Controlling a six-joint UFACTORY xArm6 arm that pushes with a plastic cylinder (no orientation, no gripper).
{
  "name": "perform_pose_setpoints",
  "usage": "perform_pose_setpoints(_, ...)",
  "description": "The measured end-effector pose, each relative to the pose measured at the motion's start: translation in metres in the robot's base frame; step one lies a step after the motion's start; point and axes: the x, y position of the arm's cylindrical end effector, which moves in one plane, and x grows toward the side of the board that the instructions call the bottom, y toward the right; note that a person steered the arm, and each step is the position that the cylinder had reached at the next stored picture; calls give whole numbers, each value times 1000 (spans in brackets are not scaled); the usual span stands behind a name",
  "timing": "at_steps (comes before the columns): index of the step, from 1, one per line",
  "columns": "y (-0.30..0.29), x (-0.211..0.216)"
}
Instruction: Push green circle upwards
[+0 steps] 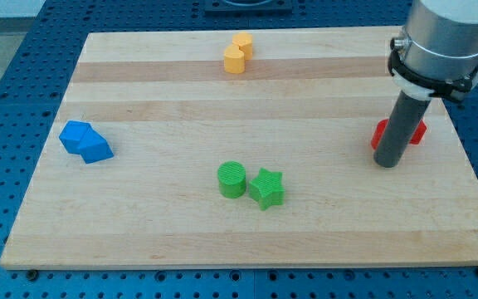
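Note:
The green circle [231, 179] lies on the wooden board [181, 224], a little below the middle. A green star [266, 188] touches its right side. My tip [385, 164] is far to the right of the green circle, at about the same height as it in the view. The rod stands in front of two red blocks [419, 131] and hides part of them, so their shapes cannot be made out.
Two yellow blocks [238, 53] sit together near the board's top edge. Two blue blocks [85, 141] sit together at the view's left. The board's right edge is close to my tip.

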Motion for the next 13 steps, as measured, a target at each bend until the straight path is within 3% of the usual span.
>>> perform_pose_setpoints(3,9,-2)
perform_pose_setpoints(4,-30,81)
perform_pose_setpoints(5,-84,133)
perform_pose_setpoints(6,-115,132)
perform_pose_setpoints(8,-220,62)
perform_pose_setpoints(10,-232,43)
perform_pose_setpoints(11,-232,6)
perform_pose_setpoints(13,-232,13)
